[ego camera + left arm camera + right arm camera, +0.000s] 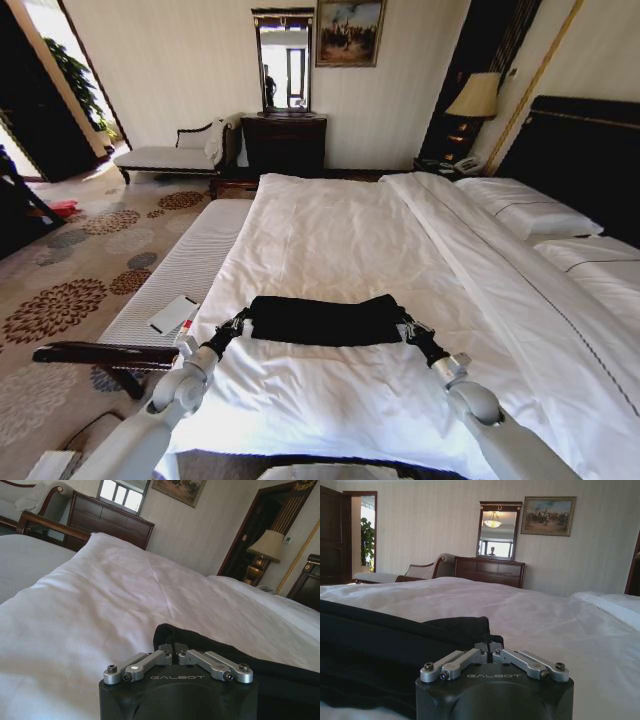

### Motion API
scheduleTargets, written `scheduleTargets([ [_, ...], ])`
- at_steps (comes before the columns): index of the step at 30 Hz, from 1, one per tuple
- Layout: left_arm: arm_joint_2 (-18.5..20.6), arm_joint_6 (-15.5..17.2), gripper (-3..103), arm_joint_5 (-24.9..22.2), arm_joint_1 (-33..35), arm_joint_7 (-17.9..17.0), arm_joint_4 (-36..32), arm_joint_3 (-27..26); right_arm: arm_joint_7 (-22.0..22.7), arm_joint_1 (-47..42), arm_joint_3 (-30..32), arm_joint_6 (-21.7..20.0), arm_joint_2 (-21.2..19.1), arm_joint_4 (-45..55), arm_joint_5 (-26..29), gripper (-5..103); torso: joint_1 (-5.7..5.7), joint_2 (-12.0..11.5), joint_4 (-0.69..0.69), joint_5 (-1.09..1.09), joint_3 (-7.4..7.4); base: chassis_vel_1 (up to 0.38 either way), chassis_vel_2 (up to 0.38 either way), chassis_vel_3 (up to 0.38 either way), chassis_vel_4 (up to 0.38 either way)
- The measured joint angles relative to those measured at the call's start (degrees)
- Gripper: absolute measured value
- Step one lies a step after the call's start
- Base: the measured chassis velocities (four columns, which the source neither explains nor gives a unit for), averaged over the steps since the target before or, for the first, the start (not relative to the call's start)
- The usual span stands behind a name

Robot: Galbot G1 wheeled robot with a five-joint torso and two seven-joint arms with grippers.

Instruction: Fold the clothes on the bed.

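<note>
head view: black t-shirt (322, 320) lies as a folded band on the bed (330, 240) sheet at about 6 o'clock of the mattress, near the foot edge. left gripper (243, 322) pinches its 9 o'clock end, right gripper (403, 324) its 3 o'clock end; both wrist views show fingers pressed together on black cloth. risk: uneven pull between arms skews the fold, or thin fabric slips from a pinch and the band sags.

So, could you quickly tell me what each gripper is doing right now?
Left gripper: shut on the black T-shirt, left end.
Right gripper: shut on its right end.
</note>
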Motion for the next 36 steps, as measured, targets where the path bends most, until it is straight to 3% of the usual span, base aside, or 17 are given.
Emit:
scheduleTargets([
  [8,-0.4,0.0,0,1.6,-0.2,-1.0,-0.2,1.4,0.1,0.6,-0.7,0.3,1.0,-1.5,-0.5,-3,0.0,0.0,0.01,-0.01,0.0,0.0,0.0,0.0,0.0],
  [9,-0.1,0.4,0,1.9,0.1,-1.4,-0.6,1.4,0.1,0.3,-0.7,0.3,1.0,-1.2,-0.5,7,0.01,0.0,0.01,0.0,0.0,0.0,0.0,0.0,0.0],
  [11,0.0,0.6,0,2.1,0.4,-1.7,-0.8,1.3,-0.1,-0.1,-0.6,0.3,1.0,-0.8,-0.6,7,0.0,0.0,0.01,-0.01,0.0,0.0,0.0,0.0,0.0],
  [14,0.3,1.0,16,2.6,0.8,-2.1,-1.4,0.9,-0.9,-1.3,0.2,0.3,0.9,0.3,-0.5,23,0.0,0.0,0.01,-0.01,0.0,0.0,0.0,0.0,0.0],
  [17,0.1,1.2,22,2.7,0.9,-2.3,-2.0,0.5,-1.3,-2.0,1.2,0.4,0.9,1.2,-0.1,28,0.0,0.0,0.01,-0.01,0.0,0.0,0.0,0.0,0.0],
  [18,-0.1,1.4,32,2.7,1.0,-2.6,-2.7,0.0,-1.4,-2.6,2.2,0.4,0.8,2.2,0.5,40,0.0,0.0,0.01,-0.01,0.0,0.0,0.0,0.0,0.0],
  [20,-0.3,1.5,32,2.6,1.0,-2.7,-3.1,-0.3,-1.3,-3.0,2.8,0.4,0.7,2.9,0.9,40,0.0,0.0,0.01,-0.01,0.0,0.0,0.0,0.0,0.0],
  [23,-0.8,1.8,49,2.7,0.5,-3.4,-4.9,-2.0,-0.4,-3.6,5.4,-0.2,-0.3,5.9,2.4,56,0.0,0.0,0.0,-0.01,0.0,0.0,0.0,0.0,0.0],
  [27,-0.8,1.9,60,2.6,-0.3,-4.1,-5.0,-3.3,0.1,-2.1,6.0,-1.1,-1.8,6.8,3.2,66,0.0,0.0,0.0,-0.01,0.0,0.0,0.0,0.0,0.0],
  [31,-0.1,2.1,76,2.6,-0.3,-4.5,-5.4,-4.0,0.5,1.1,3.8,-2.1,-3.2,6.3,3.3,83,0.01,0.0,0.01,-0.03,0.0,0.0,0.0,0.0,0.0],
  [34,0.3,2.3,81,2.6,-0.2,-4.9,-5.8,-4.4,1.4,5.0,0.0,-3.2,-4.1,5.1,2.4,88,0.01,0.0,0.01,0.01,0.01,0.0,0.0,0.0,0.0],
  [36,0.5,2.6,92,2.5,-0.3,-5.2,-5.9,-4.7,2.4,8.7,-3.9,-4.4,-4.8,3.9,1.6,97,0.01,0.0,0.02,-0.02,0.0,0.0,0.0,0.0,0.0],
])
